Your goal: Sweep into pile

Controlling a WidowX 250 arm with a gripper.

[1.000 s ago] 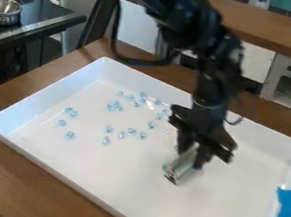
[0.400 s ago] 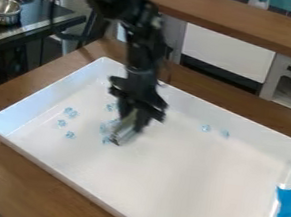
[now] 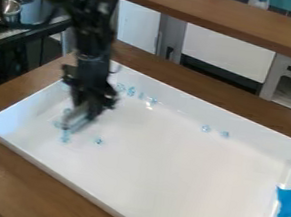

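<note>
Crystals lie near the claw, which seems clamped on a pale block.

Hand over white tray, beads nearby.

Metal pot on dark counter; wooden ledge; blue item.

Kitchen-like room: metal pot, white cabinets
</note>
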